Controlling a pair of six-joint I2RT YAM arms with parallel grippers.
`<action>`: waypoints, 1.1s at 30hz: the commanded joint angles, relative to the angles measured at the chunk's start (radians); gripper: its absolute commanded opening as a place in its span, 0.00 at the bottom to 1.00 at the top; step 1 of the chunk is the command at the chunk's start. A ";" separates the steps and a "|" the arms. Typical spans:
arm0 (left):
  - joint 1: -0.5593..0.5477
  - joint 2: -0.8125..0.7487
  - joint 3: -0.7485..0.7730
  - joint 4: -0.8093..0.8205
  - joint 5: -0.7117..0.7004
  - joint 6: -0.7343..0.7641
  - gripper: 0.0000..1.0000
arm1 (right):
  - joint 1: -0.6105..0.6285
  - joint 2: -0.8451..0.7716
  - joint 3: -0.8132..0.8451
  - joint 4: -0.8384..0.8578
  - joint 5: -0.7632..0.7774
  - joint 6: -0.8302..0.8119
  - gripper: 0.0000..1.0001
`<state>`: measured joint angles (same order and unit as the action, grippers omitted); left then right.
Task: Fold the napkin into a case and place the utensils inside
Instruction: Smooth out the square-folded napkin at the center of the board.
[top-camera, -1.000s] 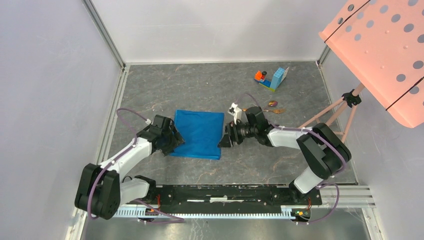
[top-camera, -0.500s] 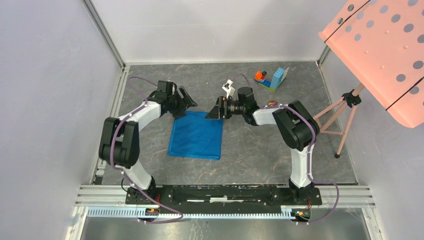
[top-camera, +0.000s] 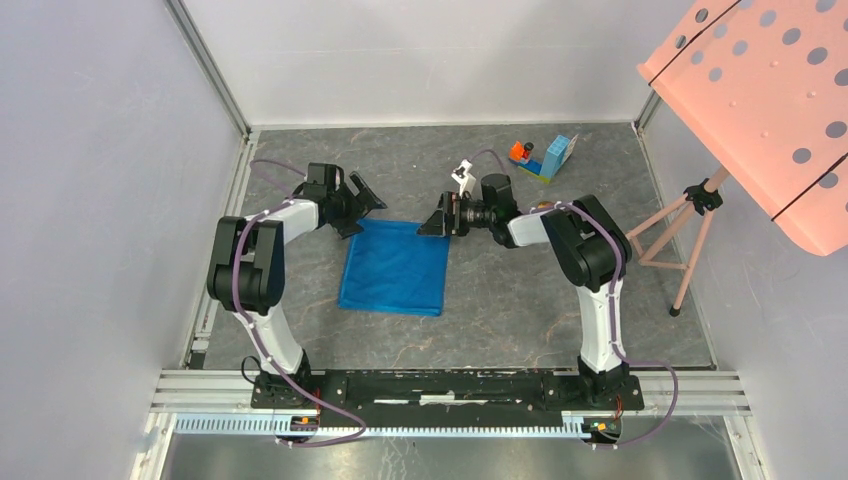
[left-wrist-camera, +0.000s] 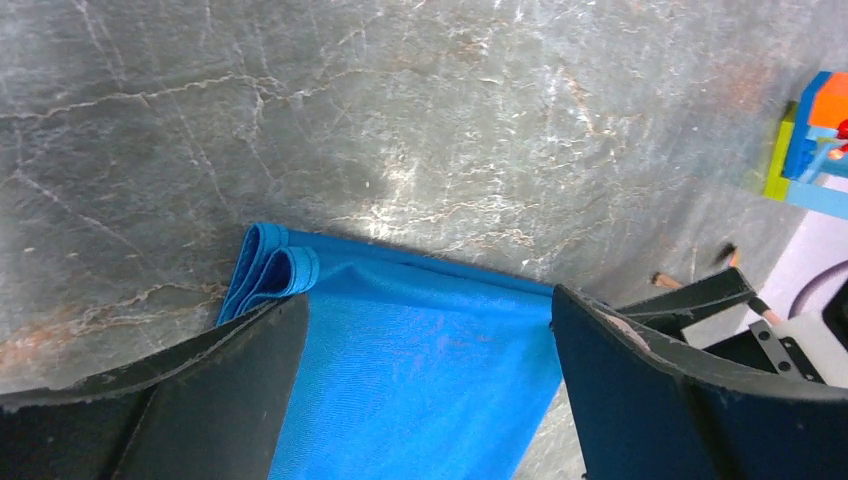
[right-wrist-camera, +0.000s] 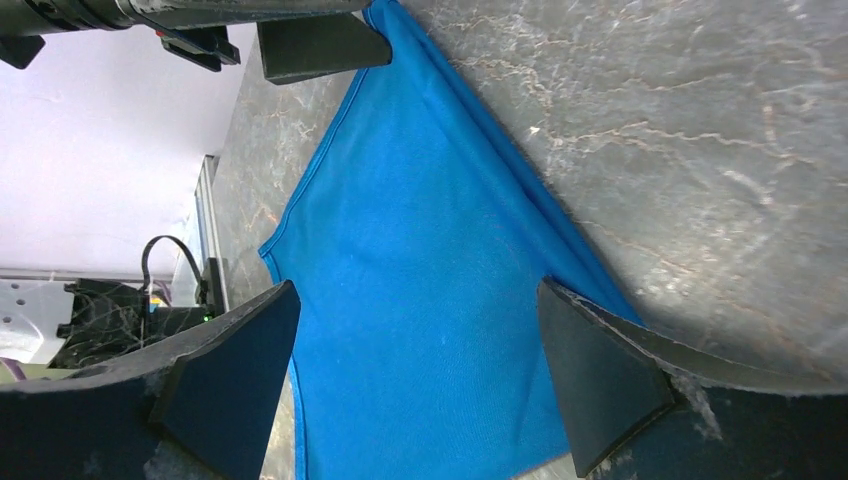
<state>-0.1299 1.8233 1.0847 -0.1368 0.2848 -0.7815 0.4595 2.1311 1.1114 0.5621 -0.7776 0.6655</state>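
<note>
The napkin (top-camera: 393, 267) is lying folded flat on the table (top-camera: 500, 320), a bright blue oblong. The left gripper (top-camera: 357, 203) is hovering at the napkin's far left corner, its fingers (left-wrist-camera: 230, 390) standing wide apart and gripping nothing, with the cloth's layered edge showing between them. The right gripper (top-camera: 437, 217) is hanging at the napkin's far right corner, its fingers (right-wrist-camera: 600, 370) likewise spread wide and holding nothing. Toy blocks (top-camera: 545, 158) are sitting well beyond that corner

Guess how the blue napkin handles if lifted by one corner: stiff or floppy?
Probably floppy: the napkin lies flat in folded layers, and its corner in the left wrist view curls into soft loops. Likely light, being thin cloth. Its slight sheen suggests layers may slide apart unless pinched together.
</note>
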 joint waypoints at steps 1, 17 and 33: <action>0.021 0.025 -0.045 0.053 -0.039 0.022 1.00 | -0.041 -0.011 -0.031 -0.046 0.037 -0.080 0.96; -0.040 -0.052 -0.019 0.173 0.165 -0.078 1.00 | 0.033 -0.115 0.027 -0.019 0.006 0.012 0.98; 0.020 0.117 0.010 0.167 0.045 0.032 1.00 | -0.047 -0.074 -0.068 -0.131 0.058 -0.158 0.98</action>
<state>-0.1215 1.9228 1.1065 0.0605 0.3988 -0.8200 0.4374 2.1189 1.0790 0.5896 -0.7883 0.6647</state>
